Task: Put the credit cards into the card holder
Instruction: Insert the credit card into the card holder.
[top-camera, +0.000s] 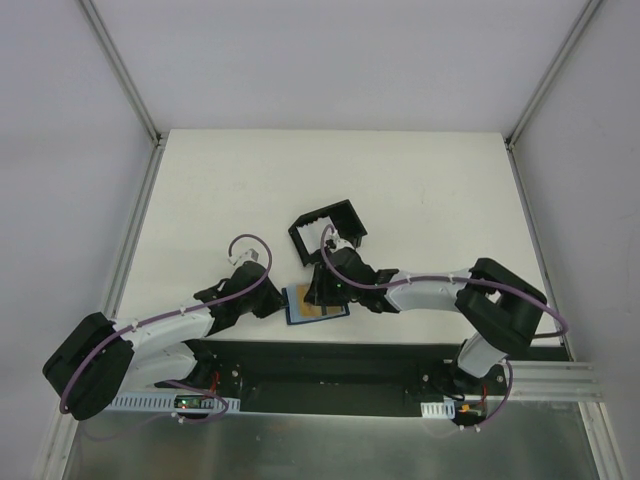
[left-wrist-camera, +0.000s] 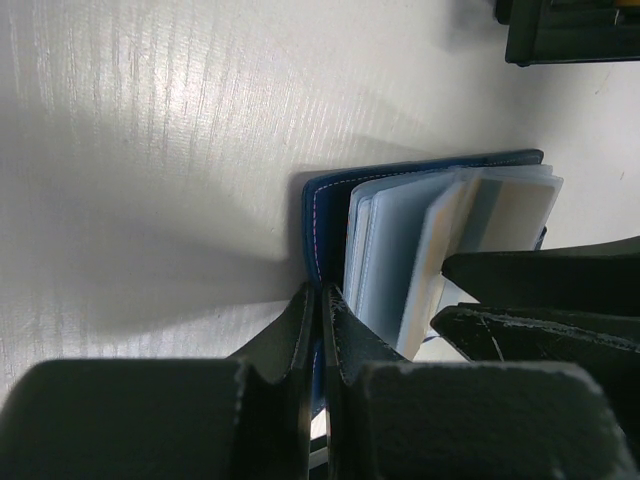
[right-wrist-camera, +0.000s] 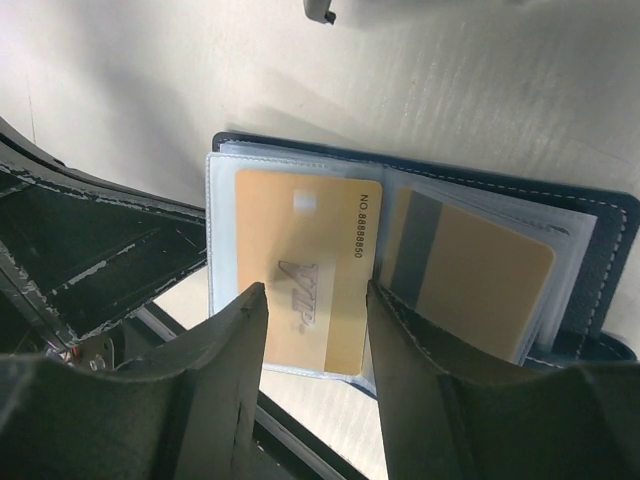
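Evidently the left hand (left-wrist-camera: 318, 300) was there as an anchor: its fingers were pressed together on the navy cover of the card holder (left-wrist-camera: 325, 215), pinching that edge so the wallet lay spread open on the desk (top-camera: 400, 180) and would not slide or fold shut while I worked from the other side. The holder sat near the front edge of the desk between the two arms, with the black box frame (top-camera: 328, 228) just beyond it. From the right wrist view, the right hand (right-wrist-camera: 317, 290) hung low over the open pages with its fingers spread, one tip at each long edge of the gold VIP card (right-wrist-camera: 300, 230); I judged they were straddling the card rather than gripping it. That card lay flat on the left-hand stack of clear sleeves (left-wrist-camera: 390, 260), number side up, though I could not tell whether it was tucked inside a pocket or only resting on top. A second card (right-wrist-camera: 480, 280), tan with a dark magnetic stripe, sat in a sleeve on the right-hand page. No other loose card showed on the desk in any view.
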